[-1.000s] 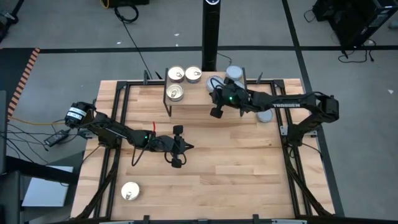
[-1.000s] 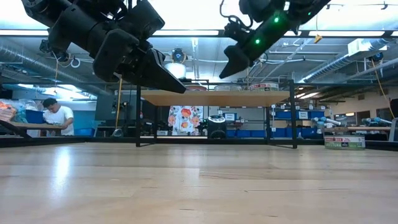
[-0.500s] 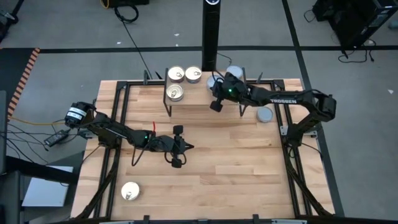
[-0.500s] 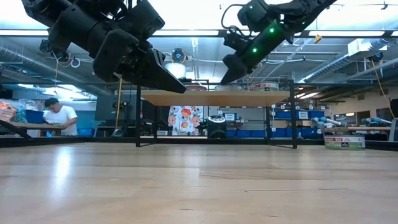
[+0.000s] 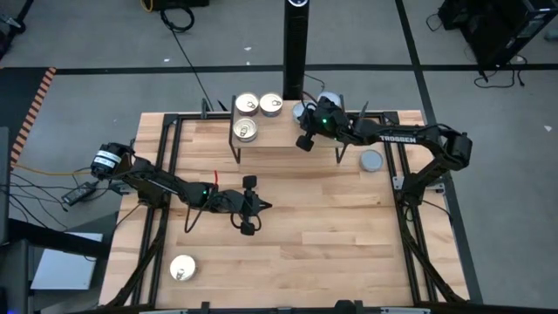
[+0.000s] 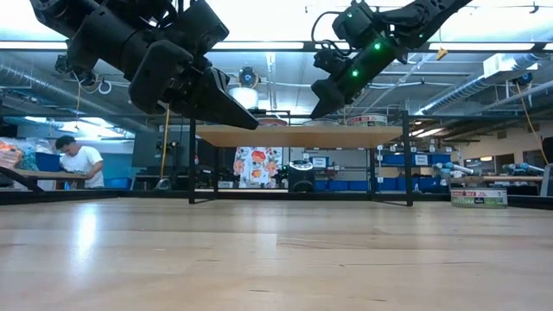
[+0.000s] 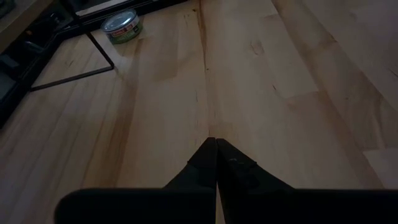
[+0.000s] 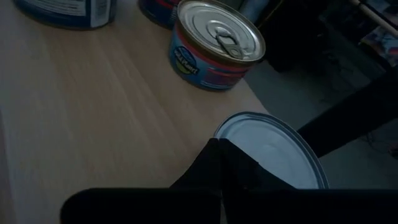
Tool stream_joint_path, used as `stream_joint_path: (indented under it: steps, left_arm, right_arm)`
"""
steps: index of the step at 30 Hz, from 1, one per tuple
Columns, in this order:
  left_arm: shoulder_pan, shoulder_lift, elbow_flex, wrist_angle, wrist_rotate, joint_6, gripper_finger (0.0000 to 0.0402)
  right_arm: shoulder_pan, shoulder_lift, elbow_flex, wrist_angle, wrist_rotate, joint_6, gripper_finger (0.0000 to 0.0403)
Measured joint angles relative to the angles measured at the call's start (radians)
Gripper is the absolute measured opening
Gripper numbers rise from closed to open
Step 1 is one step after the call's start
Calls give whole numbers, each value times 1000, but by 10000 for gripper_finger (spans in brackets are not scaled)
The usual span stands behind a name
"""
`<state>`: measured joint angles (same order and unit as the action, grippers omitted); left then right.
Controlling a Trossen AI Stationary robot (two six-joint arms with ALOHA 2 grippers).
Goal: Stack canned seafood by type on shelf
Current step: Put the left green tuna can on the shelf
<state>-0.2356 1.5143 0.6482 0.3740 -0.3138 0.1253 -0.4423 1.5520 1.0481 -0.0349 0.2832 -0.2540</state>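
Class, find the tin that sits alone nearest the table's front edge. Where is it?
In the high view, the lone silver-lidded tin lies on the tabletop's front left corner, below the left gripper.

Three tins (image 5: 247, 130) on the shelf (image 5: 261, 139)'s left part, another tin (image 5: 182, 268) near the table's front-left corner.

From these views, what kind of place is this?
Most likely a robotics lab or workshop. Exposed ceiling ducts run overhead, cables trail across the grey floor, a person works at a far bench, and the wooden table sits in a black metal frame.

Bright overhead glare; wrist views dim, shadowed.
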Motion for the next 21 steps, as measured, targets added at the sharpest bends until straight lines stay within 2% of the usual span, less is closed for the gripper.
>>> stream_joint_path:
  steps: [10,13,17,21]
  left_arm:
    - [0,0,0,0,-1,2,6]
    - [0,0,0,1,-1,3,6]
    - [0,0,0,10,-2,3,6]
    - [0,0,0,25,-1,9,6]
  right_arm:
    - [26,-63,0,-32,2,-111,4]
    - [31,-77,4,-108,-10,-126,4]
    - [18,-54,79,-321,-56,-120,4]
    - [15,-25,154,-396,-60,-132,4]
